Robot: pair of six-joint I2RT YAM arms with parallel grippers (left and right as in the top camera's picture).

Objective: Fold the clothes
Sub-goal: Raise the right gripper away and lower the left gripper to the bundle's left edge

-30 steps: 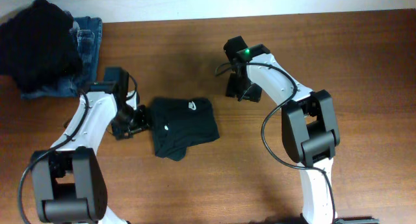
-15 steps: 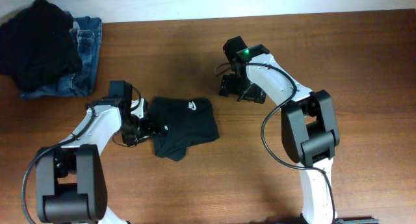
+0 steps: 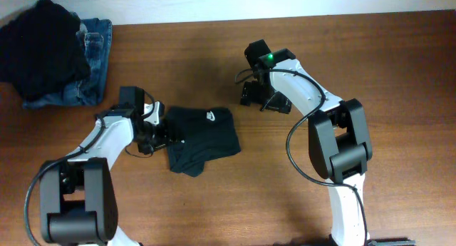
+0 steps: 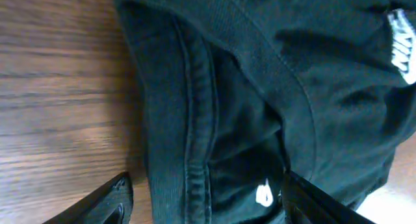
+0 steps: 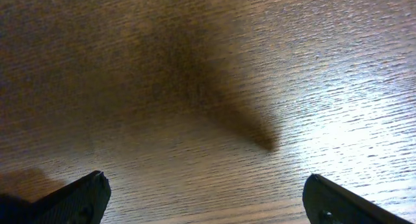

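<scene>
The dark blackish-green T-shirt (image 3: 201, 137) lies folded into a small bundle on the table, a white logo on its top right. My left gripper (image 3: 165, 134) is open at the shirt's left edge, its fingers either side of the hemmed fold. In the left wrist view the shirt (image 4: 273, 100) fills the middle and right and the open fingers (image 4: 205, 204) straddle its seam. My right gripper (image 3: 254, 98) is open and empty over bare wood, up and right of the shirt; the right wrist view shows only the open fingers (image 5: 205, 201) over the table.
A pile of black cloth (image 3: 39, 46) lies on blue denim jeans (image 3: 89, 57) at the far left corner. The wooden table (image 3: 399, 75) stretches to the right. The back edge of the table meets a white wall.
My left gripper has moved right, from beside the shirt onto its left edge. My right gripper opened wider, but stayed in place.
</scene>
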